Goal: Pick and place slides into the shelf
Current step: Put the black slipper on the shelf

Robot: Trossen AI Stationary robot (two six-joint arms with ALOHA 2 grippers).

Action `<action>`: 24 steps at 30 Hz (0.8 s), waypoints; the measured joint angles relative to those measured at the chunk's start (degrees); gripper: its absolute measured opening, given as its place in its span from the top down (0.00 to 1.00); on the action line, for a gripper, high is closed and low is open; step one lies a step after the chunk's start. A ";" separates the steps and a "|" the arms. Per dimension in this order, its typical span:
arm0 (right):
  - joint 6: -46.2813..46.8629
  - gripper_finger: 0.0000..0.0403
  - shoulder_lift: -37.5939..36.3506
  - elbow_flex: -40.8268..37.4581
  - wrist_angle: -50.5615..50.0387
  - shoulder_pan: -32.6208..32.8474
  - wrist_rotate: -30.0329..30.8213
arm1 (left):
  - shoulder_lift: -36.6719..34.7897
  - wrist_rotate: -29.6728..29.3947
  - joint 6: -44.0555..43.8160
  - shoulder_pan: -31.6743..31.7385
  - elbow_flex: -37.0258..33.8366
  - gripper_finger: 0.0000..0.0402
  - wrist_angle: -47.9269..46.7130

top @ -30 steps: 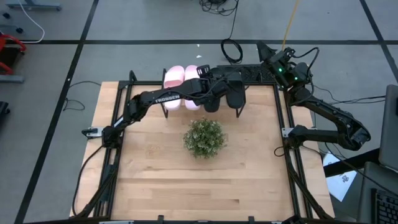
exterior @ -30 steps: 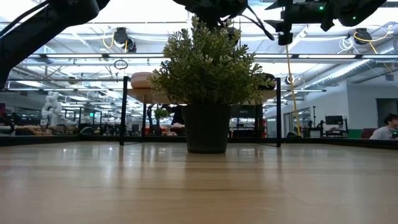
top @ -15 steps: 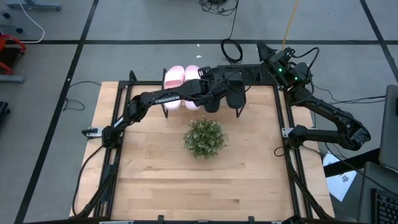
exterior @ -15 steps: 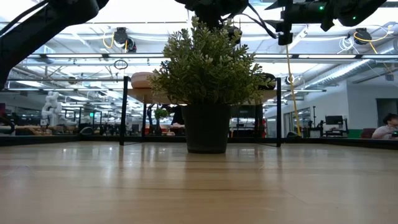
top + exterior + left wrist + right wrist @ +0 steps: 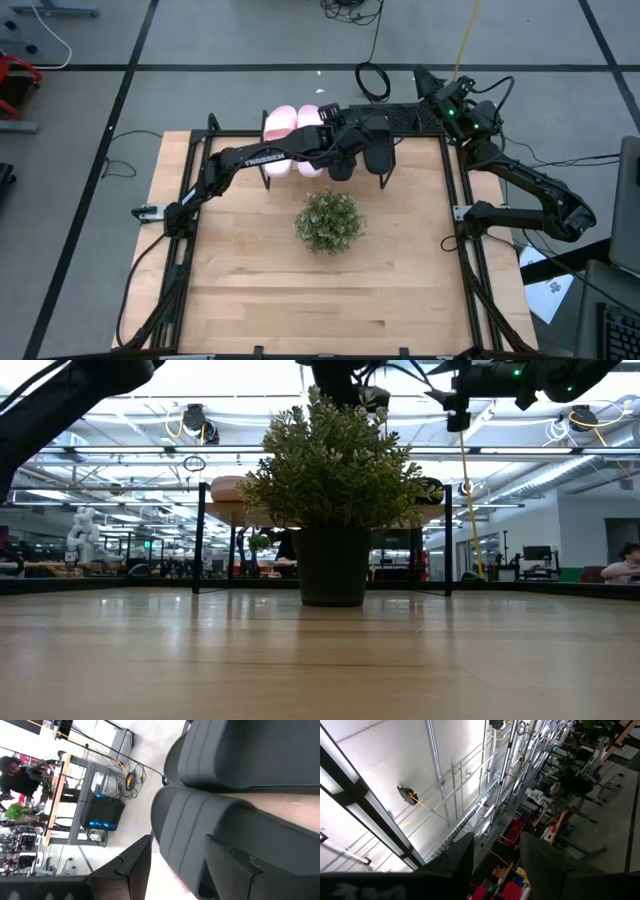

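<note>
The shelf [image 5: 215, 510] stands at the table's far edge. On its board lie two pale pink slides [image 5: 290, 125] to the left and two black slides [image 5: 380, 155] to the right. My left gripper [image 5: 348, 150] reaches over the left of the black slides [image 5: 185, 825]. It is open, with a finger on either side of that slide's far end. My right gripper [image 5: 425, 80] hangs raised beyond the table's far right corner. It points up into the room, open [image 5: 496, 840] with nothing between its fingers.
A bushy green plant in a dark pot [image 5: 329, 220] stands mid-table, just in front of the shelf, and hides most of it in the low view [image 5: 335, 470]. Bare wooden tabletop [image 5: 300, 300] lies nearer than the plant. Cables lie on the floor behind the table.
My left gripper has tipped a little upward over the black slides and has stayed open. The slides have kept still on the shelf.
</note>
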 joint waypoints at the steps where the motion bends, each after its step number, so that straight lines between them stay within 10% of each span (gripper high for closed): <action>1: 0.01 0.63 0.00 0.00 0.26 0.00 0.00 | 0.00 0.00 0.02 0.24 -0.01 0.53 -0.01; 24: 0.05 0.63 -0.09 0.00 1.58 0.00 -0.16 | 0.11 -0.39 0.56 3.45 -0.02 0.53 2.50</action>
